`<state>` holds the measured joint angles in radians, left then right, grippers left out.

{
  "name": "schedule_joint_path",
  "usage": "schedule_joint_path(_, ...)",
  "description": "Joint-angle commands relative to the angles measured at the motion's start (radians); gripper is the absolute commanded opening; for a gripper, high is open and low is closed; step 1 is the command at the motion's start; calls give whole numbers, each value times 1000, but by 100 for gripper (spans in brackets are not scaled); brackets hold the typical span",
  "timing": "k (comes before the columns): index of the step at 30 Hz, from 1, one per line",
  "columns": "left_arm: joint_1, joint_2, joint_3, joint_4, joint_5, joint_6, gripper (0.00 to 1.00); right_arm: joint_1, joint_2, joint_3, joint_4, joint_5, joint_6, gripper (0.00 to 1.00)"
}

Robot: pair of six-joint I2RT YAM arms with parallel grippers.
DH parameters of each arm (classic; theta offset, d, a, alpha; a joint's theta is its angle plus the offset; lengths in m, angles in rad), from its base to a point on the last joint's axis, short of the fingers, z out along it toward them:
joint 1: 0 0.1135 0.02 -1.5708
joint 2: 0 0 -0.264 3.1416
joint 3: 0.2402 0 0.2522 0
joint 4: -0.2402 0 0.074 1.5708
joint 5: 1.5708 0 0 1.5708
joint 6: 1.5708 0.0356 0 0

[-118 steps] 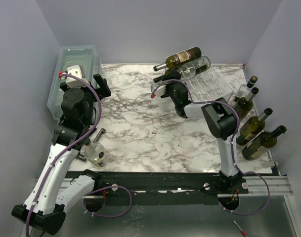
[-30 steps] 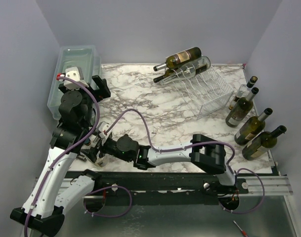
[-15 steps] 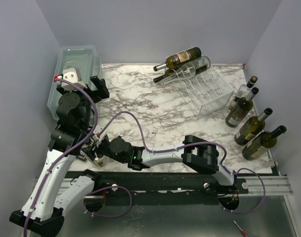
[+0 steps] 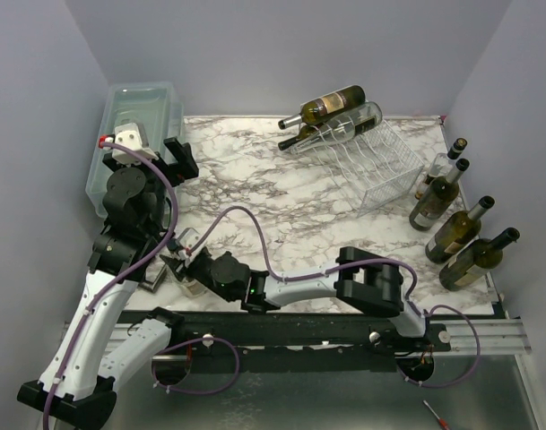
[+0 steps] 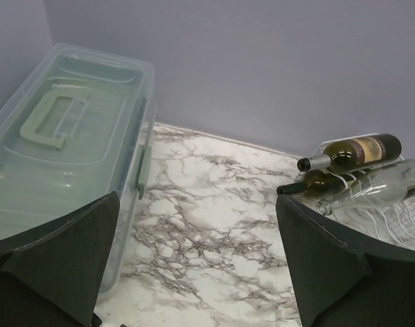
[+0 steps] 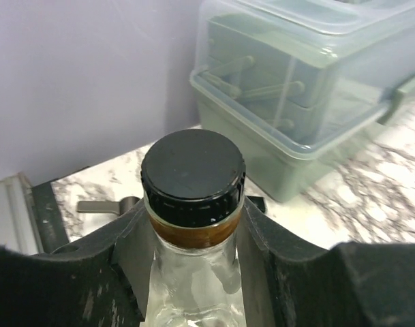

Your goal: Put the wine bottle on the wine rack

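Your right fingers (image 6: 129,255) clamp the wine bottle (image 6: 192,180) by its neck for lifting, well apart from the wine rack (image 4: 380,170); left fingers (image 5: 64,252) gape empty.

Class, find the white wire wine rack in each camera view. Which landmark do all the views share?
Top external: the wine rack is at upper right, at the table's far side.
Left wrist: at the right edge, bottles lying on it.
Right wrist: not in it.
Shared landmark: the translucent plastic bin.
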<state>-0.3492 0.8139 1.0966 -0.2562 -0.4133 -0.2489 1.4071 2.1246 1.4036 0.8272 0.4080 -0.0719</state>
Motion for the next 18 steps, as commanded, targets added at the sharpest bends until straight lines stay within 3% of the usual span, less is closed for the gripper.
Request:
schedule_joint_path(1, -4, 2, -12, 7, -19, 9, 99, -4, -91, -96, 135, 165, -107, 1)
schedule_joint_path(4, -4, 5, -12, 8, -24, 10, 99, -4, -131, -167, 208, 181, -170, 1)
schedule_joint_path(18, -4, 10, -17, 11, -21, 7, 99, -85, -340, -357, 140, 180, -310, 1)
